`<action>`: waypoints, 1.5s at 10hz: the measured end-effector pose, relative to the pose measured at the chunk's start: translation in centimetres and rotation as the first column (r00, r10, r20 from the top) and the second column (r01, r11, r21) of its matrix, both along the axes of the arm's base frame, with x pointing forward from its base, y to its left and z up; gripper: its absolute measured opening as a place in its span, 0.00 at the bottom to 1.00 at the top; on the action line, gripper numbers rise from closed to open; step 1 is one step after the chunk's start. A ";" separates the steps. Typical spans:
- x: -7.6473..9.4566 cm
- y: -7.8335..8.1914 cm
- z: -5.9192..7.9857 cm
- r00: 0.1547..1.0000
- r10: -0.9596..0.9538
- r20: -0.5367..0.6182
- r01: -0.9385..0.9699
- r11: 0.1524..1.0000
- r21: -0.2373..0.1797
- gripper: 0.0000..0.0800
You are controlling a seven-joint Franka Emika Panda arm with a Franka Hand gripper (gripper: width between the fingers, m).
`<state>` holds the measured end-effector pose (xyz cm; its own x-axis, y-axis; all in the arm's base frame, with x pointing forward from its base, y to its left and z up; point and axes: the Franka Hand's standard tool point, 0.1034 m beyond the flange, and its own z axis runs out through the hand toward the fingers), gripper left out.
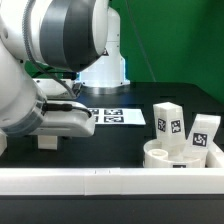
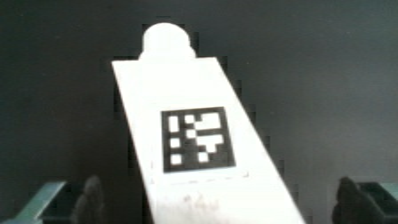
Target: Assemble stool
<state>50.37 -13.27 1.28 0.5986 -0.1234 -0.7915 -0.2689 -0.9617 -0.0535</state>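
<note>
One leg lies between the gripper jaws, which stand apart, clamping nothing; the seat sits in the exterior view's lower right; centre over the tag, descend squarely, close on the long sides.

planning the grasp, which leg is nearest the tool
The leg lying flat between the open fingers of the tool; the other two are at the seat, one upright, one leaning.
</note>
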 end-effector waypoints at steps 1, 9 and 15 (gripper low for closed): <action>-0.2 0.1 0.0 1.000 -0.001 -0.011 0.001 1.000 0.004 0.81; -0.7 0.0 0.0 0.997 -0.009 -0.082 0.010 1.000 0.011 0.41; 3.2 6.2 5.4 0.998 -0.059 -0.029 0.056 0.993 -0.107 0.41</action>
